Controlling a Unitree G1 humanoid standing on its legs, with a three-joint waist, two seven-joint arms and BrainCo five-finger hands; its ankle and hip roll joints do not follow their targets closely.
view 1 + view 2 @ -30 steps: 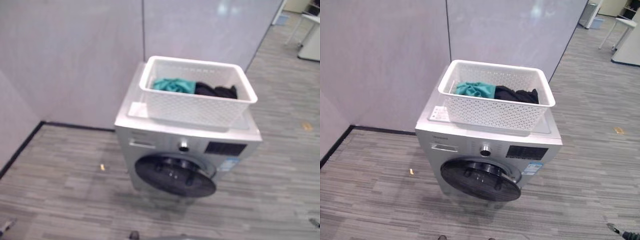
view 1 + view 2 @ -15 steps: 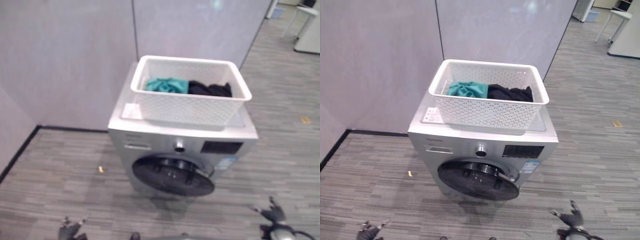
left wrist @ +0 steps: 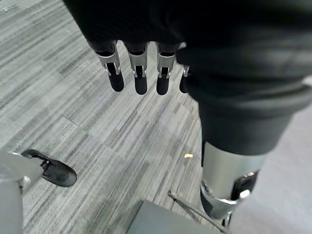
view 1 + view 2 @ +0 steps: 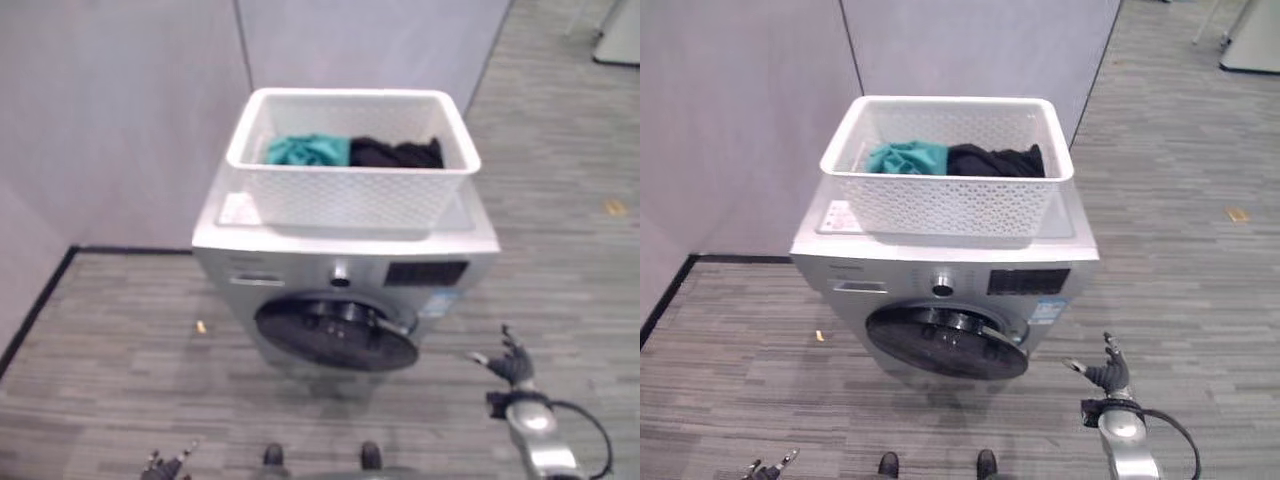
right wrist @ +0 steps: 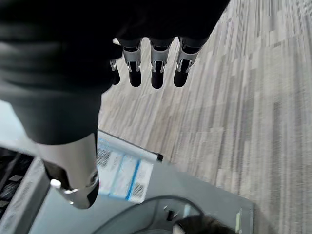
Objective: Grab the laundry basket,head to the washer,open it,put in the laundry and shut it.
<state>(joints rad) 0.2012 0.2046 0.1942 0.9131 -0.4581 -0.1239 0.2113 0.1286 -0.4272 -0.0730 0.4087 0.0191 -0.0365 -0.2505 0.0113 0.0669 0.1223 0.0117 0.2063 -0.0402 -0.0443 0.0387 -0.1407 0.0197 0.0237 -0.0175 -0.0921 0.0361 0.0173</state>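
White plastic laundry basket (image 4: 945, 185) sits on the silver washer (image 4: 940, 290), holding teal laundry (image 4: 905, 158) and black clothes (image 4: 992, 160); the round door (image 4: 945, 343) is ajar. Both hands, right hand (image 4: 1106, 374) and left hand (image 4: 165, 466), hang low with fingers (image 5: 155, 66) spread wide, holding nothing.

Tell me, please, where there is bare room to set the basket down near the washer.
Bare floor lies left of the washer up to the wall, and right of it past the right hand. The washer's top is crowded by the basket.
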